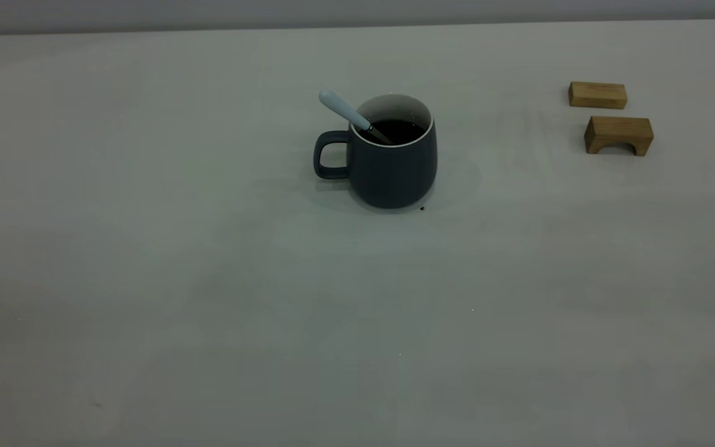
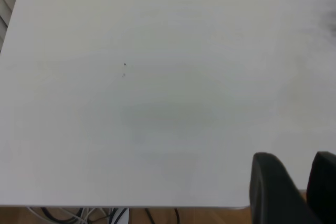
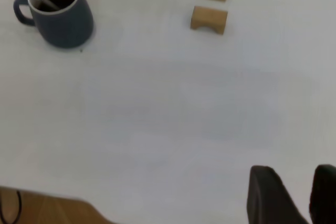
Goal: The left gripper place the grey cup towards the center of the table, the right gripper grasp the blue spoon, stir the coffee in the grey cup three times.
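One grey cup point(image 1: 393, 162), one blue spoon point(image 1: 346, 112), two wooden blocks point(image 1: 598, 95).

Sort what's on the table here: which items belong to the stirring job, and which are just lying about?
Part of the job:
- grey cup, mid-table
- coffee inside it
- blue spoon, leaning in the cup, handle over the rim on the cup-handle side

Lying about:
- flat wooden block, far right
- arched wooden block, just in front of it

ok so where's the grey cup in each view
Exterior view: the grey cup stands on the table just above centre, handle to the picture's left, spoon leaning in it.
Left wrist view: not in it.
Right wrist view: the cup sits far off from the right claw.
Shared landmark: the two wooden blocks.
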Robot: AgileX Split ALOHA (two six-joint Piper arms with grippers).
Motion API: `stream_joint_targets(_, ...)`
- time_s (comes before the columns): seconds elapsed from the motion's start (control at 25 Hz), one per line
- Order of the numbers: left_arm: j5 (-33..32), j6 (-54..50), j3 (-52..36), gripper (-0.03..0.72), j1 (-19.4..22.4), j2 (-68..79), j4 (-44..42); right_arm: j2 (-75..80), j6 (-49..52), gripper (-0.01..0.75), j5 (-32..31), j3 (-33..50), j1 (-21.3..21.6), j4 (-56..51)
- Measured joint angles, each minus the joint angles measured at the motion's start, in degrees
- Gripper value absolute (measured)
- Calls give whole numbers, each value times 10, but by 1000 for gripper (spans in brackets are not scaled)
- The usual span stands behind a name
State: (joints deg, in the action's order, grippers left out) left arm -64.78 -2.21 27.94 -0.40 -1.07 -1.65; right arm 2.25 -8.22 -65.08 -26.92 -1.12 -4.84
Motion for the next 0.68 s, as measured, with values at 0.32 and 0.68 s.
stream_joint_targets(0.32,0,0,0,238,0,0,0,-11,1,237,0,0,0,0)
stream_joint_targets(0.68,0,0,0,238,0,0,0,-11,1,237,0,0,0,0)
